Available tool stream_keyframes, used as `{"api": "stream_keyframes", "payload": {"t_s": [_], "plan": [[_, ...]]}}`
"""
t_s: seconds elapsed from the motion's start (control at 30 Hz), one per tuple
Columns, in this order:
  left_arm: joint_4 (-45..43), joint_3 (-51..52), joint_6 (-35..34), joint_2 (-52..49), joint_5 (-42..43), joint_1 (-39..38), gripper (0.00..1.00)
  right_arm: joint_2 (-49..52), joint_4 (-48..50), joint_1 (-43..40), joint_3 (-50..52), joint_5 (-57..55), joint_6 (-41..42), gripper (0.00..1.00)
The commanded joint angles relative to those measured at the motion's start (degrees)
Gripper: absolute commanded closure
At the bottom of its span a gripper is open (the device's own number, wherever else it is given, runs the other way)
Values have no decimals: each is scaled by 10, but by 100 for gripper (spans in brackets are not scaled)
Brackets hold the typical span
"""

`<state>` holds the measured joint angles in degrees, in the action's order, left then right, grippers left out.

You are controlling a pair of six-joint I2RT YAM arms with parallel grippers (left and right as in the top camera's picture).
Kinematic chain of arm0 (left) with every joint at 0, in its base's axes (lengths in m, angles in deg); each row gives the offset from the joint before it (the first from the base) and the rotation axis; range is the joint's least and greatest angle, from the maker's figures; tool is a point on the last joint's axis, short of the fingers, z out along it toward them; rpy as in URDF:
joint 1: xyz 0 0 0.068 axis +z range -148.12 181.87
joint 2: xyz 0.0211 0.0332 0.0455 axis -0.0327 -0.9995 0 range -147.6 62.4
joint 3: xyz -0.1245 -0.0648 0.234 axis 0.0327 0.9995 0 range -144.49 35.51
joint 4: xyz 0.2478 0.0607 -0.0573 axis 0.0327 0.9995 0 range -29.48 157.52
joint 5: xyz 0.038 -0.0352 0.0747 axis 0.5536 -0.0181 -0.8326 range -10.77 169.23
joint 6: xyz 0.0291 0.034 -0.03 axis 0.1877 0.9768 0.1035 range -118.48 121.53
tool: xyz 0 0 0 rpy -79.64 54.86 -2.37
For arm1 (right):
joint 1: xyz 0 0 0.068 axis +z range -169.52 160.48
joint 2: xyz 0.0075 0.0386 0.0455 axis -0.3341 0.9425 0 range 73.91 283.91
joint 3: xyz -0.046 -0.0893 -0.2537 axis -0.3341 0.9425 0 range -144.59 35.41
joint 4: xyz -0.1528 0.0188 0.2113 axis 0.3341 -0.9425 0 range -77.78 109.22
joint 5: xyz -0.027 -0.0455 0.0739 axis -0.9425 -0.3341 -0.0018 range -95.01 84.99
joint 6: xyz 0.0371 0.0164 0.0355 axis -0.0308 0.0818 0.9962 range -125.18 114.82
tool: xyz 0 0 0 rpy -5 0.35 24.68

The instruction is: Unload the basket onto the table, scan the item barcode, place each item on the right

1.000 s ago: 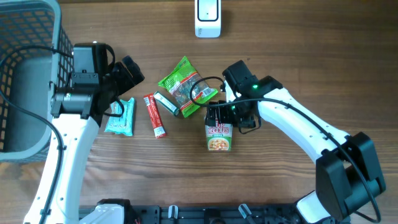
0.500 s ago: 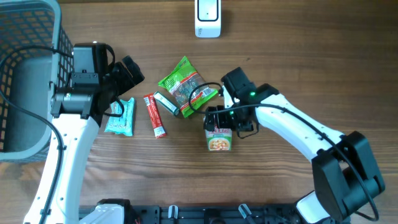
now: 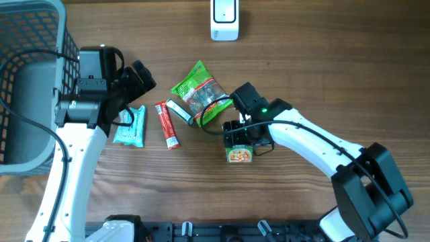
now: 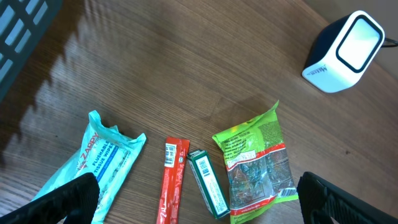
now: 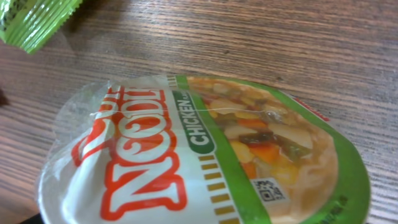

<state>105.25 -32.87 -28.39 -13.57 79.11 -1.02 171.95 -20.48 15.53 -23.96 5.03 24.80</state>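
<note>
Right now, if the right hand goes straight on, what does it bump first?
The noodle cup. It fills the view just ahead of the right hand and seems very close, though depth is unclear.

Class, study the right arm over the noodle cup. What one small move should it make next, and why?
Probably close the fingers of the right gripper on the noodle cup. The gripper sits directly over the cup's upper end, the cup fills the right wrist view, and no firm grip can be confirmed. The scanner stands across the table, so the cup needs lifting.
</note>
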Motion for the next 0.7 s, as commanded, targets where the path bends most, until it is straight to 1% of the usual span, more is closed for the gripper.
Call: {"api": "stream_keyframes", "payload": {"t_s": [0.0, 0.03, 0.07, 0.1, 0.17, 0.27, 0.37, 0.53, 0.67], "plan": [[-1, -5, -5, 2, 2, 1, 0, -1, 6, 1, 1, -10, 3, 25], [-1, -5, -5, 2, 2, 1, 0, -1, 9, 1, 1, -9, 2, 27], [-1, -5, -5, 2, 2, 1, 0, -1, 14, 1, 1, -6, 2, 27], [-1, -5, -5, 2, 2, 1, 0, -1, 17, 1, 1, -3, 2, 26], [-1, -5, -5, 2, 2, 1, 0, -1, 23, 1, 1, 5, 2, 20], [-1, -5, -5, 2, 2, 1, 0, -1, 23, 1, 1, 6, 2, 19], [-1, -5, -5, 2, 2, 1, 0, -3, 21, 0, -2, 22, 2, 27], [-1, -5, -5, 2, 2, 1, 0, -28, 22, -18, -18, 91, -1, 28], [-1, -5, -5, 2, 2, 1, 0, -59, 21, -42, -19, 167, -19, 29]]}}
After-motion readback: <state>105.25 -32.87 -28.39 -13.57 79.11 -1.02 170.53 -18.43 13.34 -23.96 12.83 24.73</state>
